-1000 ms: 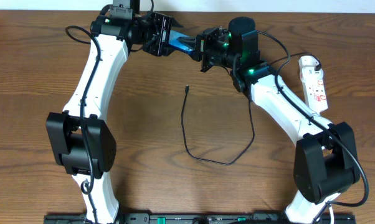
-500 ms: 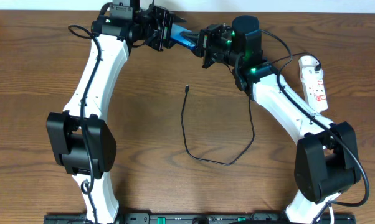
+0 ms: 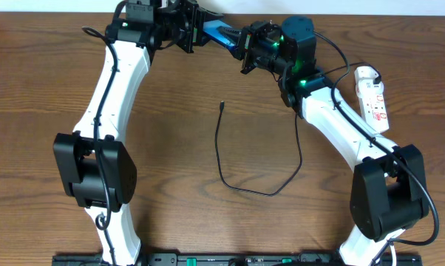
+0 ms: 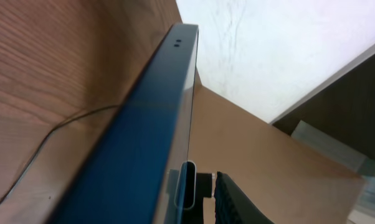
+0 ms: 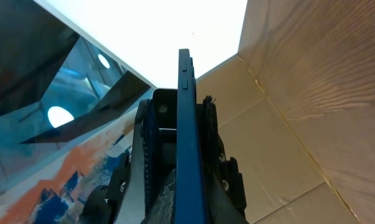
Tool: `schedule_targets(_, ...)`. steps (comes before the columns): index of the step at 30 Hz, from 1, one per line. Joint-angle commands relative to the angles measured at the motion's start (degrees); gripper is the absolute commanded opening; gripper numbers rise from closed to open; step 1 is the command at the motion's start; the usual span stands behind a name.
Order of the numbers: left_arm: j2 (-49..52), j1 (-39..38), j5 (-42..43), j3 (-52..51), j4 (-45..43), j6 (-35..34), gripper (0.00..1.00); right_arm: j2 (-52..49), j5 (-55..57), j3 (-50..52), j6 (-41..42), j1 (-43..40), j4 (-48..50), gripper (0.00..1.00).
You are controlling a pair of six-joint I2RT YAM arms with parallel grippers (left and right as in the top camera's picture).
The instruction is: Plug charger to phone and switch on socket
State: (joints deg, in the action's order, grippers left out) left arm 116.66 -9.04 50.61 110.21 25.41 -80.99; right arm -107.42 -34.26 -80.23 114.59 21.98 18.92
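Note:
The phone [image 3: 221,34], slim and blue, is held in the air over the table's far edge between both grippers. My left gripper [image 3: 196,31] is closing on its left end and my right gripper [image 3: 245,46] is shut on its right end. The left wrist view shows the phone [image 4: 137,137] edge-on beside my finger [image 4: 197,196]. The right wrist view shows its edge [image 5: 185,93] between my jaws [image 5: 187,186]. The charger [image 3: 245,189], a thin black cable, lies looped on the table with its plug tip [image 3: 221,105] free. The white socket [image 3: 373,100] lies at the right.
The wooden table [image 3: 171,148] is brown. The cable's far part runs up under the right arm [image 3: 333,118]. The socket's black lead leaves its rounded far end [image 3: 365,72]. A pale wall and cardboard show behind the phone in both wrist views.
Both grippers have moved with the phone towards the table's far edge. The cable and the socket have not moved.

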Motion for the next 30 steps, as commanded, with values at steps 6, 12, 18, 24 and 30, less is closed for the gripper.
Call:
schedule_targets(6,-0.72,0.96,7.93,0.15,-2.69,0.96,0.27,0.63,-8.15,-0.61,-0.15,0.76,1.03,0.01)
schedule_targets(12,-0.72,0.94,8.35,0.15,-2.78,4.02,0.19,0.63,-8.13,-0.61,0.28,0.76,1.49,0.01)
schedule_targets(18,-0.72,0.94,7.85,0.15,-2.8,4.0,0.08,0.63,-8.13,-0.61,0.7,0.76,1.51,0.01)
schedule_targets(24,-0.72,0.92,4.79,0.15,-2.8,3.78,0.08,0.63,-8.13,-0.61,1.6,0.96,1.53,0.01)
schedule_targets(30,-0.72,0.92,2.23,0.15,-2.78,3.8,0.08,0.63,-8.13,-0.61,1.79,1.36,2.97,0.01)
